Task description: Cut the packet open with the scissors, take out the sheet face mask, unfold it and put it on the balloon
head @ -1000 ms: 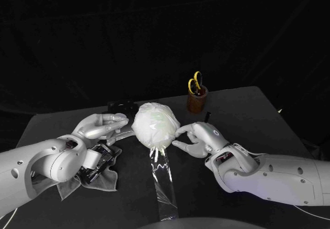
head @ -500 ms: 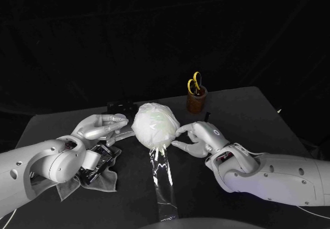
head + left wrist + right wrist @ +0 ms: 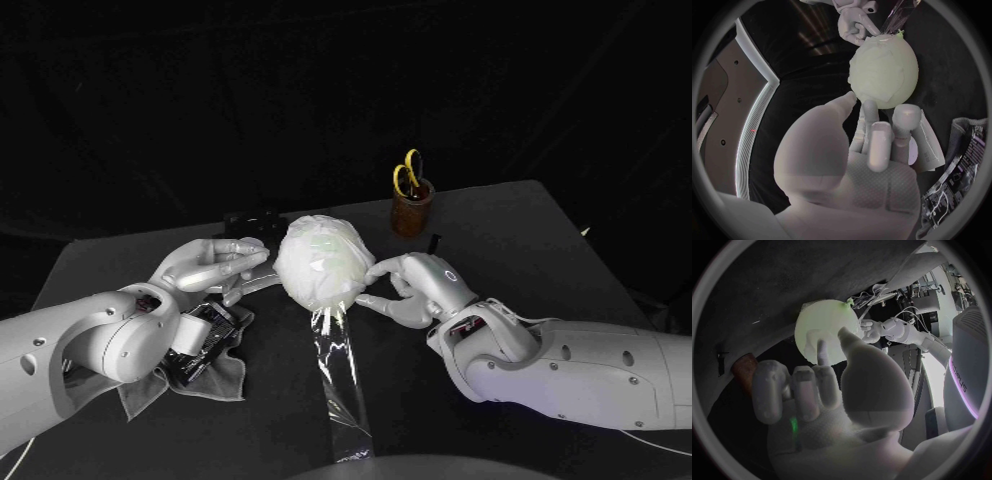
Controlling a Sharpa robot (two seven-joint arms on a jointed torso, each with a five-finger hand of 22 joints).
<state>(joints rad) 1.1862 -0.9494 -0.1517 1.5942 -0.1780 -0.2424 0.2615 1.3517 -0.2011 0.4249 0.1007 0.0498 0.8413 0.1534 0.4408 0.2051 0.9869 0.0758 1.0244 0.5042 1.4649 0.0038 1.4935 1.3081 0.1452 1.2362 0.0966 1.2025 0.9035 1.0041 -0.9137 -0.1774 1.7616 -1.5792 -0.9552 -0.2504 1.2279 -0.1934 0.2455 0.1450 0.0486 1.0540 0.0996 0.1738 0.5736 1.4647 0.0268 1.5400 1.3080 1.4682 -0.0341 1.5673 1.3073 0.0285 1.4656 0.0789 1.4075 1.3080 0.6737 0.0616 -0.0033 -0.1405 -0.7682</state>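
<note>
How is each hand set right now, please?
Left hand: fingertips at the mask-covered balloon; hold cannot be told.
Right hand: fingertips on the balloon too; hold cannot be told.

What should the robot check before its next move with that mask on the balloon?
1. Sheet mask draped over the balloon: ok.
2. Left robot hand and right robot hand at opposite sides of the balloon: ok.
3. Either robot hand actually pinching the mask: cannot tell.
4. Mask lying smooth: not ok, wrinkles show.
5. Scissors parked in their holder, away from both hands: ok.
</note>
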